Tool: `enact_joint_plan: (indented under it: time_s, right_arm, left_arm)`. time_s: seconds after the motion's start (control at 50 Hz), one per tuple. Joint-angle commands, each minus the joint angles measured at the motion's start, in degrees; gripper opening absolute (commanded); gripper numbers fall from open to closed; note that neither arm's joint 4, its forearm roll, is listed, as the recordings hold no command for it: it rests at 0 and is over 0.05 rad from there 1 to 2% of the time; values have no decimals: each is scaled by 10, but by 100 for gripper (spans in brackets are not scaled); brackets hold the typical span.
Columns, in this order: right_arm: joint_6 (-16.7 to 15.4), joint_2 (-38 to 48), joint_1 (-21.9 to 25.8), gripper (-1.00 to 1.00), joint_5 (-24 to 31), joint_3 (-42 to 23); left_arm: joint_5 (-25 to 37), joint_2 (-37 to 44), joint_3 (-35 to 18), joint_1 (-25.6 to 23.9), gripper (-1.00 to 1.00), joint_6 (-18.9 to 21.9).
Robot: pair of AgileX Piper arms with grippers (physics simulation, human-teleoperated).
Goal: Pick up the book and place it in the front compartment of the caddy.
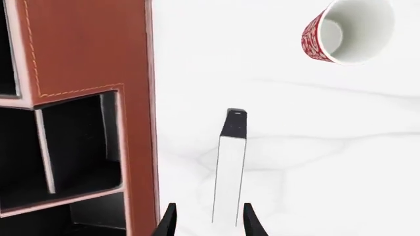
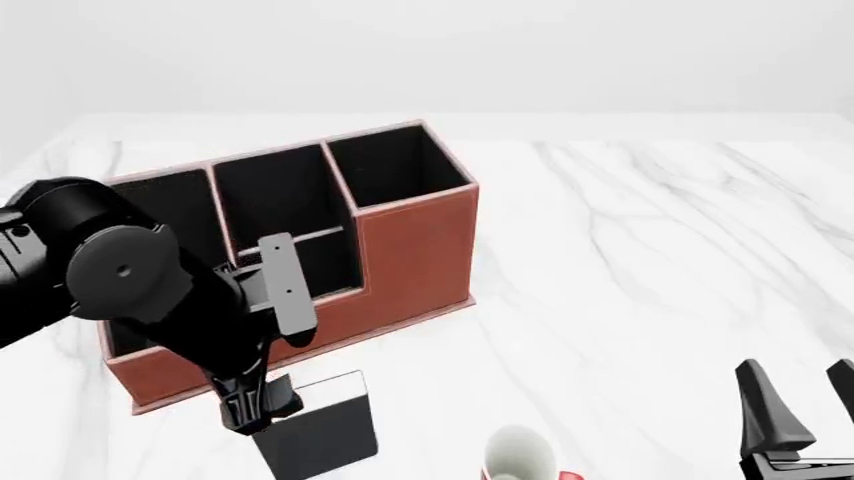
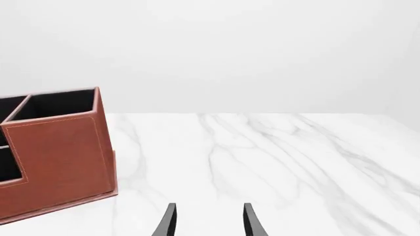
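The black book (image 2: 320,435) with its white strip (image 2: 327,385) is just in front of the reddish-brown caddy (image 2: 414,255). In the left wrist view the book (image 1: 229,177) shows edge-on between my left gripper's (image 1: 208,223) fingers, nearer one finger, with a gap to the other. My left gripper (image 2: 260,410) is open and straddles the book's left side. The small middle cell with the taller walls (image 2: 274,195) holds nothing. My right gripper (image 2: 801,415) is open and empty at the near right; it also shows in the right wrist view (image 3: 208,223).
A white-and-red mug (image 2: 521,460) stands upright near the front edge, right of the book; it also shows in the left wrist view (image 1: 347,32). The caddy's wall (image 1: 141,123) is close beside my left gripper. The white marble table (image 2: 641,260) stretches right of the caddy.
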Motion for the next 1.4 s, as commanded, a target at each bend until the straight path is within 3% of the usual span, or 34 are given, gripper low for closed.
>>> enact_joint_plan:
  time_s: [0.02, 0.44, 0.5, 0.56, 0.6, 0.72, 0.84, 0.88, 1.02, 1.28, 1.32, 1.34, 1.4]
  right_arm:
    - [0, 0, 0, 100, 0, 0]
    - [0, 0, 0, 100, 0, 0]
    - [0, 0, 0, 100, 0, 0]
    - [0, 0, 0, 100, 0, 0]
    - [0, 0, 0, 100, 0, 0]
    - [0, 0, 0, 100, 0, 0]
    - [0, 0, 0, 100, 0, 0]
    - [0, 0, 0, 100, 0, 0]
    - [0, 0, 0, 100, 0, 0]
    - [0, 0, 0, 100, 0, 0]
    - [1, 0, 0, 100, 0, 0]
    - [0, 0, 0, 100, 0, 0]
    - [0, 0, 0, 100, 0, 0]
  left_arm:
    - [0, 3, 9, -18, 100, -14]
    - [-28, 26, 34, -47, 100, -42]
    - [-36, 20, 48, -29, 100, -26]
    - [-40, 47, 33, -67, 100, -63]
    - [-52, 38, 54, -40, 100, -36]
    - [-60, 45, 56, -43, 100, -38]
    - [-78, 35, 83, -5, 100, -5]
    - [-83, 56, 74, -29, 100, -30]
    - [-102, 71, 84, -27, 100, -25]
    - [-117, 126, 62, -78, 100, -75]
    - [-122, 125, 66, -68, 100, -66]
    - [-126, 118, 72, -52, -100, -50]
    - [-122, 120, 67, -53, -100, -51]
